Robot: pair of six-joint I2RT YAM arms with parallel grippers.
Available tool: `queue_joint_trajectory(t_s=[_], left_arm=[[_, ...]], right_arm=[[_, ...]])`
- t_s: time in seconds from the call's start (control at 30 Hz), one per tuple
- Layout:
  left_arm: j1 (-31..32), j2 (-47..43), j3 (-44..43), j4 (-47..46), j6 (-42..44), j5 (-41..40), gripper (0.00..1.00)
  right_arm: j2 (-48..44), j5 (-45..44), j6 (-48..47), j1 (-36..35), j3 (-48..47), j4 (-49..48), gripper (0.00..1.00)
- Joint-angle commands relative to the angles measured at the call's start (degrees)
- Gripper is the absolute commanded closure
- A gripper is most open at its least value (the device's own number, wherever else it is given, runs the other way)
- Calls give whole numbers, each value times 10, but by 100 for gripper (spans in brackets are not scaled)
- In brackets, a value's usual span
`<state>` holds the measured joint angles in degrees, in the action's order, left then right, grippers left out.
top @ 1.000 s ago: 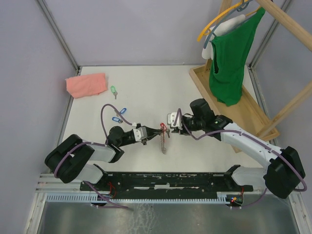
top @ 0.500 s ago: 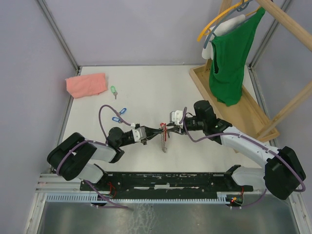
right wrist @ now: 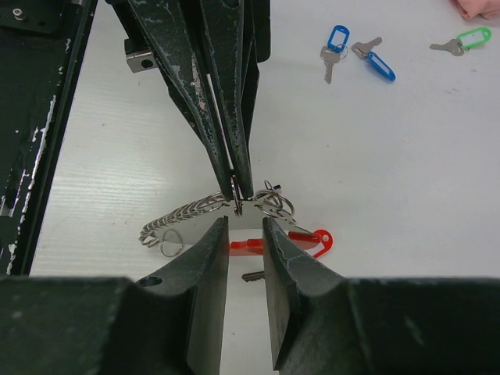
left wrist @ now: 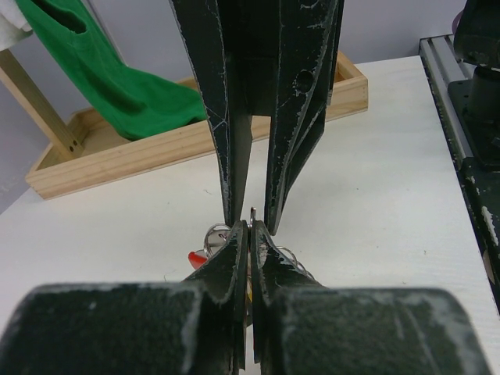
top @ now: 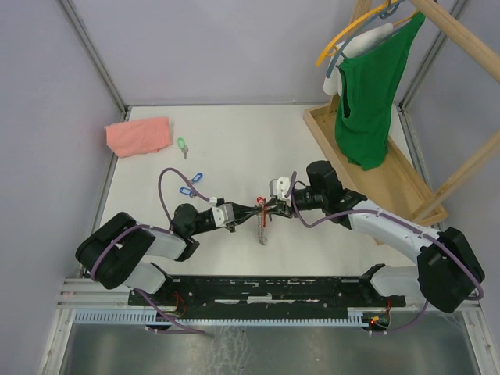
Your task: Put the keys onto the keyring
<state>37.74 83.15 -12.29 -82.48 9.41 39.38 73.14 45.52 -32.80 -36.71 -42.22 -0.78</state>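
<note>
While white, table (top: 234, 141) with keys (top: 187, 190), lilac walls (top: 47, 117)

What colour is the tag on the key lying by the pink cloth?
Green. The key tag shows best in the right wrist view.

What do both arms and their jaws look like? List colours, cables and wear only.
Left arm and right arm: white link shells with bulky black joint housings. A purple cable loops along each. Jaws are long, tapering black blades, scuffed with white scratches; a round hole shows in one.
</note>
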Motion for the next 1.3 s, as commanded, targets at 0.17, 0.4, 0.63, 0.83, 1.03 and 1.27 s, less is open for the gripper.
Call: queue_joint_trajectory(t_s=[0.17, 0.4, 0.63, 0.83, 1.03, 1.27], left_arm=[[2, 0, -15, -49, -13, 15, 97], [2, -3, -14, -46, -13, 16, 97], [2, -3, -17, -44, -15, 21, 97], [3, -6, -14, -44, -11, 19, 95], [2, -83, -14, 77, 34, -20, 64], [3, -158, -29, 206, 35, -101, 52]], right_arm=[[13, 24, 0, -9, -38, -6, 72], [20, 19, -5, -14, -48, 9, 76], [27, 18, -12, -19, -61, 25, 85], [27, -19, -15, -25, -76, 52, 99], [-14, -46, -64, -25, -114, 185, 99], [-30, -132, 49, -25, -138, 200, 99]])
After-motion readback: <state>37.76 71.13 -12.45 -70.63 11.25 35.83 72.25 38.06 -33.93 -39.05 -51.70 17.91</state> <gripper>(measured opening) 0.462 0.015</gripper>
